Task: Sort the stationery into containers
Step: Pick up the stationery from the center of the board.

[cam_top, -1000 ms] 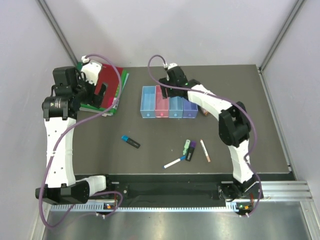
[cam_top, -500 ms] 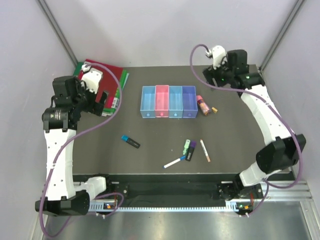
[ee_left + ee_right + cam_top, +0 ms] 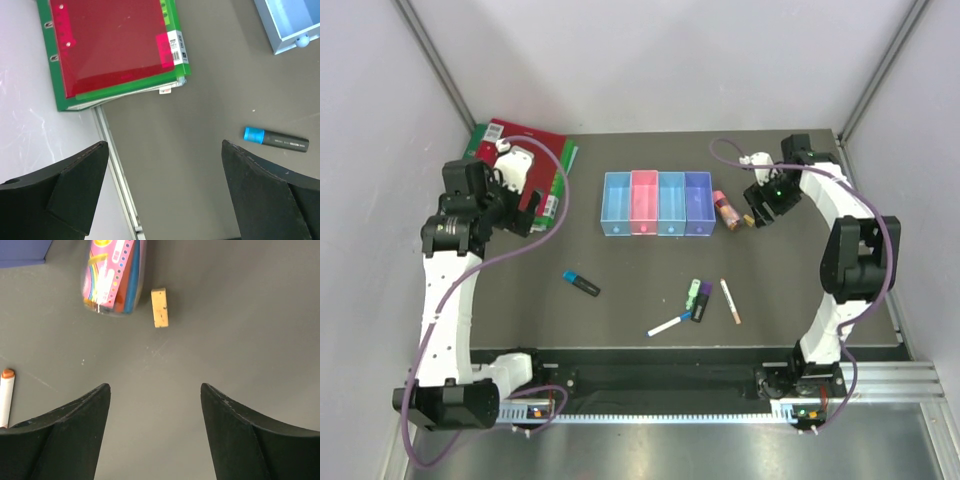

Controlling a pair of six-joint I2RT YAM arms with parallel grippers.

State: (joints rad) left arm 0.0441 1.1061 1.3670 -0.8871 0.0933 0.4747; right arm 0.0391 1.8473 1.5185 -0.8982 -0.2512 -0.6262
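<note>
The row of four joined containers (image 3: 657, 203), coloured light blue, pink, light blue and purple-blue, is set at the middle of the table (image 3: 620, 260). Just past its purple-blue end the pink-capped bottle (image 3: 112, 277) is laid on its side. Its pink label is printed with a rainbow and yellow lettering that cannot be read. The tiny tan block (image 3: 159, 307) is placed just beside the bottle, not touching it. The right gripper (image 3: 154, 386) is poised over bare table near these two, its jaws parted and nothing between them. On the near side of the row, well apart from it, the green marker (image 3: 694, 288), purple-black highlighter (image 3: 701, 301), white blue-capped pen (image 3: 669, 325) and thin pinkish pen (image 3: 730, 300) are grouped. The blue-black highlighter (image 3: 276, 140) is left alone nearer the light-blue end. Off that end the left gripper (image 3: 163, 145) is spread wide and empty, near the red and green binders (image 3: 112, 45). Their barcode sticker (image 3: 172, 47) is printed too small to be read.
</note>
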